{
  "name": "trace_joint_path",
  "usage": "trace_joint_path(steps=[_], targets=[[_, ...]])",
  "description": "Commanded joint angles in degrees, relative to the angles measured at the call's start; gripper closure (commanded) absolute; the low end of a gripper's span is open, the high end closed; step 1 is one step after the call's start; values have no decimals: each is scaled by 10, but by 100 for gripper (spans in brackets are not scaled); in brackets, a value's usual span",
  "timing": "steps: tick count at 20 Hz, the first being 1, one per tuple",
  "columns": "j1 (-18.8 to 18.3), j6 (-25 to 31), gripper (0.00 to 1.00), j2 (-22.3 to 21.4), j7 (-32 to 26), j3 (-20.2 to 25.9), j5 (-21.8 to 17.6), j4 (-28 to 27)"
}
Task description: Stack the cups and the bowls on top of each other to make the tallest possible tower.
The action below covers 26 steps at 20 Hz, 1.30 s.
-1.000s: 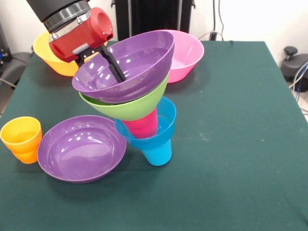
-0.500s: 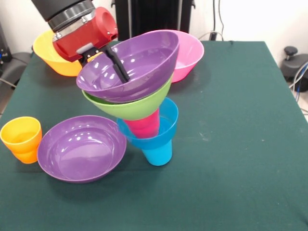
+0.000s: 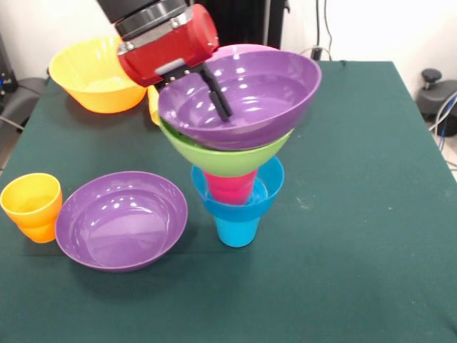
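The gripper [image 3: 203, 86] is gripping the far-left rim of a purple bowl [image 3: 264, 93], one black finger [image 3: 216, 94] lying inside the bowl against its wall and the other hidden outside the rim, so the jaws are standing narrow on that wall. No writing or label is showing on the red wrist housing [image 3: 168, 44] or on any of the plastic pieces. The arm is coming down from the upper left of the picture, its black and silver collar at the top edge and the red housing tilting down and to the right toward the bowl. Directly below the gripper, the held bowl is sitting nested in the lime green bowl [image 3: 225, 158], which is resting on the red cup [image 3: 230, 187]; the red cup is standing in the small blue bowl [image 3: 270, 187], and that is sitting on the blue cup [image 3: 237, 230], which is standing on the green table [image 3: 357, 214]. The tower is standing roughly upright. Behind the held bowl, the pink bowl [image 3: 243, 50] is showing only as a rim. To the left of the gripper, farther back, the orange-yellow bowl [image 3: 89, 78] is sitting. Below and left, well apart, a second purple bowl [image 3: 121, 220] is lying, with the orange cup [image 3: 31, 206] just beside it.
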Motion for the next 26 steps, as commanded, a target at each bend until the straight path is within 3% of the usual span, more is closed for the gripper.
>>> trace_joint_path(steps=[1,7,15,26], targets=[[41,-20,0,0,99,-66,1,12],[36,-29,0,4,84,-76,-9,19],[30,4,0,4,55,-85,-8,-7],[15,31,0,-51,64,-78,5,35]])
